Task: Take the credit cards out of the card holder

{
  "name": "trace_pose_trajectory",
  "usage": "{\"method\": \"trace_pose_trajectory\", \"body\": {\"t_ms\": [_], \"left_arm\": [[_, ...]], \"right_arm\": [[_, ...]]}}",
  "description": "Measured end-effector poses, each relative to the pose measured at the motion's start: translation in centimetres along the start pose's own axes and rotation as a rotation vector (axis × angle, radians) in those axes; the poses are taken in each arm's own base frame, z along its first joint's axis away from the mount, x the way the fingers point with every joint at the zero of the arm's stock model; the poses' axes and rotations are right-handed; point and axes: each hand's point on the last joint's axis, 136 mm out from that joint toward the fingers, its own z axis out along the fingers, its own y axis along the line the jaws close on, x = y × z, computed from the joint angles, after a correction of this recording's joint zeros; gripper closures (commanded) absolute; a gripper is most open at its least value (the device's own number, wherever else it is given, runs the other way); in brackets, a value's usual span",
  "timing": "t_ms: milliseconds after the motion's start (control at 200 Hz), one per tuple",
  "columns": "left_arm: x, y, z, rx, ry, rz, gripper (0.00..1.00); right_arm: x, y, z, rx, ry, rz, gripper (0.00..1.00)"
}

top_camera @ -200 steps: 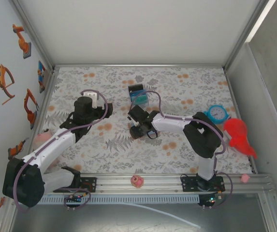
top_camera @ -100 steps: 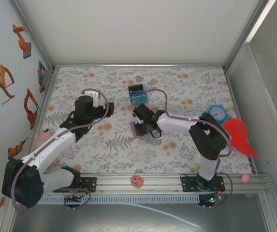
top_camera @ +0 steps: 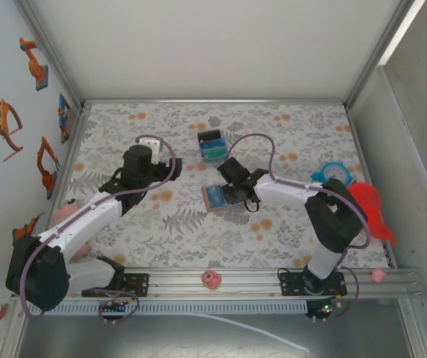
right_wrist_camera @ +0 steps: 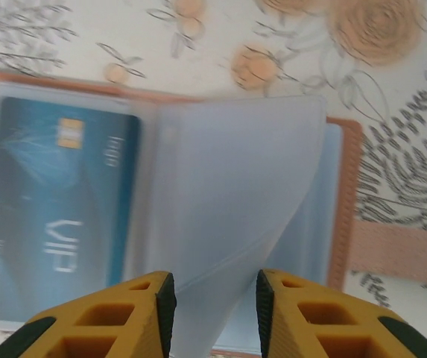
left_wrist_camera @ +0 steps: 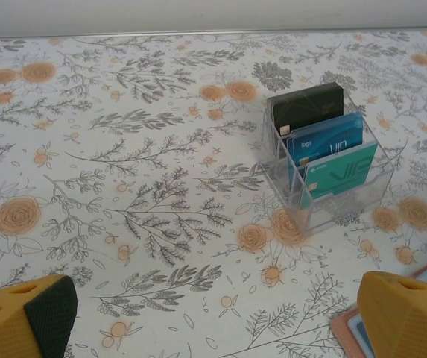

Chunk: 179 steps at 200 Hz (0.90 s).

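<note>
Above the mounting rail [top_camera: 176, 282], the left arm [top_camera: 86, 215] and right arm [top_camera: 276, 190] share white links, black joints, purple cables, orange-yellow fingers [right_wrist_camera: 325, 321]

One card holder [top_camera: 214, 198] lies open, with one blue credit card [right_wrist_camera: 49, 216] showing in a pocket and one clear sleeve [right_wrist_camera: 228, 209] standing up from its fold. Beyond the card holder is one clear box [left_wrist_camera: 332, 215] with three groups of cards: one black [left_wrist_camera: 306, 108], one blue [left_wrist_camera: 329, 142] and one teal [left_wrist_camera: 343, 173]. To the card holder's right are one blue clock [top_camera: 336, 174] and one red object [top_camera: 368, 210], and nearer than it lies one pink toy [top_camera: 212, 280].
</note>
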Motion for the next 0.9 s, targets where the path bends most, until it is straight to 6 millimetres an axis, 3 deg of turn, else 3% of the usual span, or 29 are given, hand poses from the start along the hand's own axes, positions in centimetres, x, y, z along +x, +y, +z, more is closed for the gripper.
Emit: {"method": "trace_pose_trajectory", "body": {"t_ms": [180, 406, 601, 751, 896], "left_arm": [[0.7, -1.2, 1.2, 0.016, 0.037, 0.026, 0.03], [4.2, -3.3, 3.7, 0.030, 0.146, 0.088, 0.03], [7.8, -6.4, 5.5, 0.063, 0.233, 0.164, 0.03], [9.8, -8.4, 6.8, 0.084, 0.273, 0.208, 0.03], [11.3, -8.9, 7.6, 0.084, 0.301, 0.227, 0.03]], "right_arm": [[0.5, -1.9, -0.1, 0.026, 0.009, 0.081, 0.66], [0.7, -4.0, -1.3, 0.037, -0.016, 0.189, 0.67], [0.6, -5.5, -2.6, 0.037, -0.049, 0.284, 0.72], [0.0, -5.4, -3.6, -0.011, -0.073, 0.332, 0.74], [0.0, -3.9, -3.7, -0.098, -0.049, 0.346, 0.75]]}}
